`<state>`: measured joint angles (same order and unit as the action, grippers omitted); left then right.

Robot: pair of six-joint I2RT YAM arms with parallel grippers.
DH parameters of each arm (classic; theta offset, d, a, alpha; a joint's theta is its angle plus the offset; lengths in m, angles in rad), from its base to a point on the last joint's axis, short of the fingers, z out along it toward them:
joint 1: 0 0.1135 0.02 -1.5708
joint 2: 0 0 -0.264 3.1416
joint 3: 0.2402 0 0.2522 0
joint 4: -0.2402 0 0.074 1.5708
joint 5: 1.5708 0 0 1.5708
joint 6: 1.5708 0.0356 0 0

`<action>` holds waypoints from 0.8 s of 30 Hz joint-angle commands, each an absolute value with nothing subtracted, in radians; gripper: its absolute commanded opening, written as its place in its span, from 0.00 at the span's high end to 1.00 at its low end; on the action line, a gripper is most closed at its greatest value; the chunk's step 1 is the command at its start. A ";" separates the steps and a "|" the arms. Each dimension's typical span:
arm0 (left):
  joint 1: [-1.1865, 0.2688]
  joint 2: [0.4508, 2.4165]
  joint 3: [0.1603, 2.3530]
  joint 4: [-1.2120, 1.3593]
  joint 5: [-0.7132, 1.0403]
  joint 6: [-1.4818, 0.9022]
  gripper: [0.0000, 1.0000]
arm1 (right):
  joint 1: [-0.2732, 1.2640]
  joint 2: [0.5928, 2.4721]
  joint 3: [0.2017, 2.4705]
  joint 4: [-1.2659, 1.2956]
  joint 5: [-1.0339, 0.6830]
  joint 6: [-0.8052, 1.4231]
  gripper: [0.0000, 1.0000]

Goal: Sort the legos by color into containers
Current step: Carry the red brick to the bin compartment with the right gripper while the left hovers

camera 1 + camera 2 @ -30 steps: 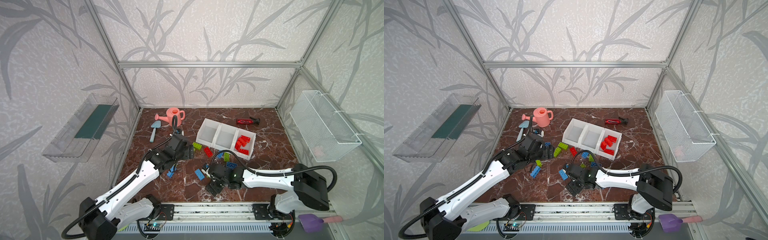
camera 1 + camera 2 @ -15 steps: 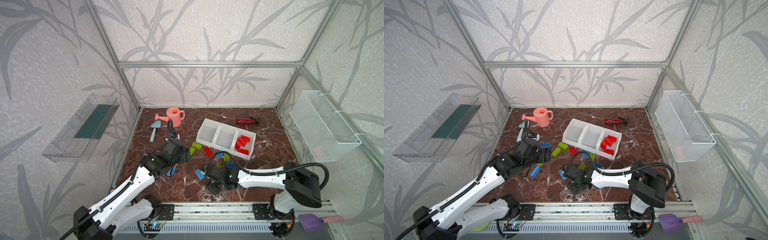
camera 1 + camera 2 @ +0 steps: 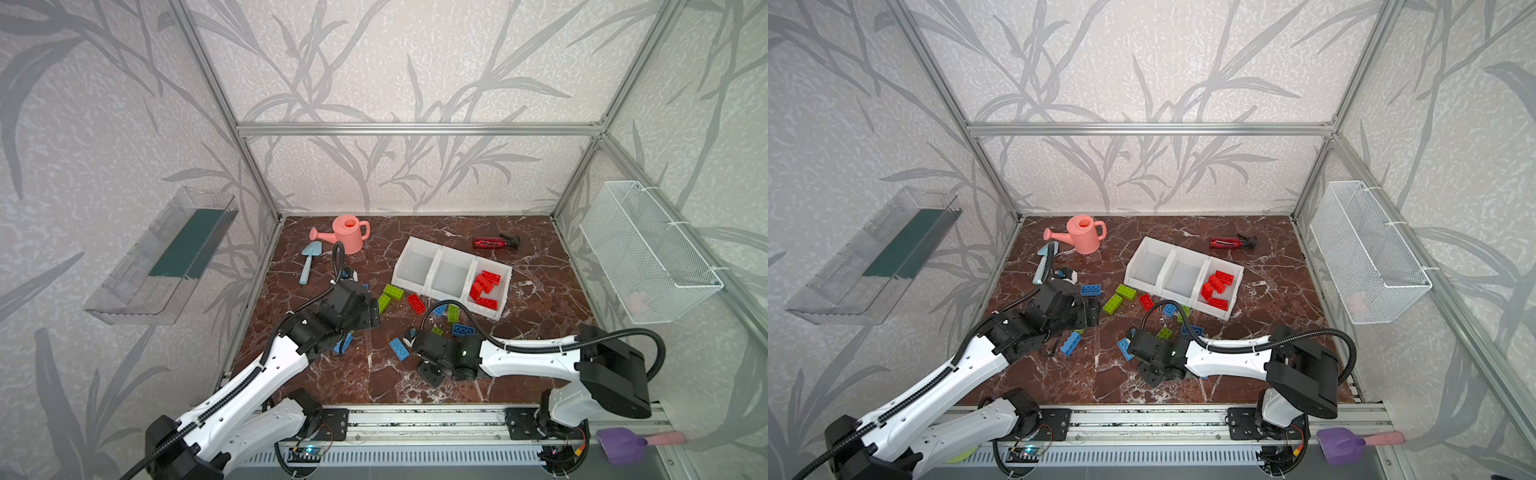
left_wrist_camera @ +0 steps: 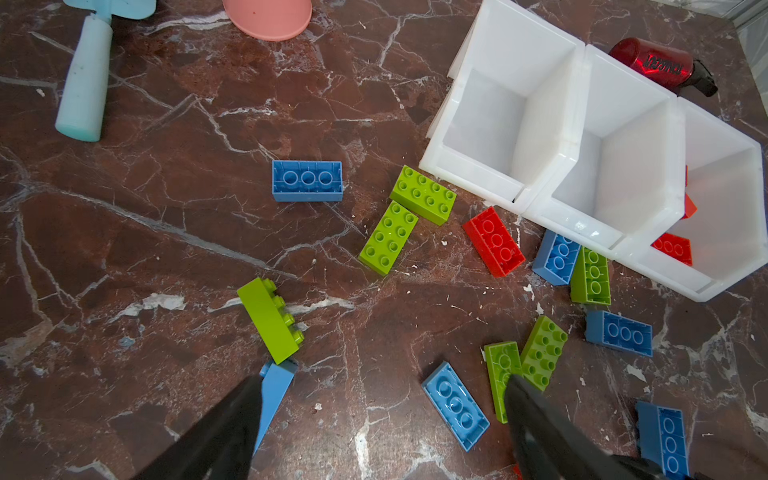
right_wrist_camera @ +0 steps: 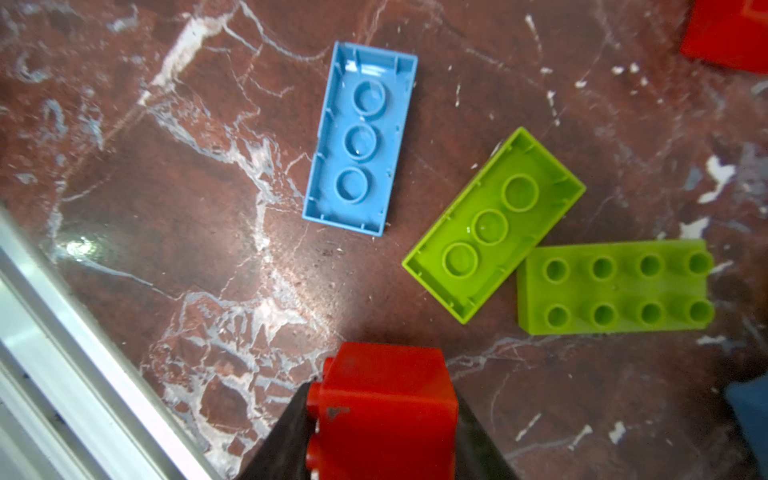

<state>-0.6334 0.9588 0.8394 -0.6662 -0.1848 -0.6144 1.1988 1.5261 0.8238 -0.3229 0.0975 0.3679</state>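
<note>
Closing over the last second, the right pincer (image 5: 380, 401) now clamps a red lego (image 5: 386, 374) low over the bench (image 5: 208, 166) by the front rail (image 5: 83, 332), studs turned sideways, long axis seemingly along the fingers (image 5: 286, 440); the left arm has pulled back, the left pincer (image 4: 382, 380) gaping empty above scattered blue and green legos (image 4: 455, 405). Likely destination: the end container (image 3: 505, 296) already holding reds, lying farther back and rightward of the grip in both top views, nearer the right arm.

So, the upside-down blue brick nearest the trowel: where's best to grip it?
Grip the blue brick across its two long sides, mid-length, from straight above. It lies flat, hollow side up, nothing touching it, so both long walls look free.
</note>
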 commanded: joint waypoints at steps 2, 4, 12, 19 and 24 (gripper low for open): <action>-0.630 0.974 0.849 -0.680 -0.191 -0.629 0.09 | 1.201 1.445 0.859 -0.383 0.151 0.386 0.64; -0.629 0.984 0.860 -0.684 -0.190 -0.627 0.09 | 1.195 1.416 0.868 -0.393 0.162 0.375 0.64; -0.630 1.034 0.900 -0.701 -0.176 -0.601 0.04 | 1.047 1.227 0.830 -0.381 0.112 0.401 0.64; -0.631 1.077 0.941 -0.709 -0.150 -0.584 0.01 | 0.766 1.070 0.801 -0.418 -0.017 0.412 0.65; -0.632 1.117 0.964 -0.704 -0.133 -0.580 0.01 | 0.577 1.013 0.807 -0.443 -0.096 0.411 0.66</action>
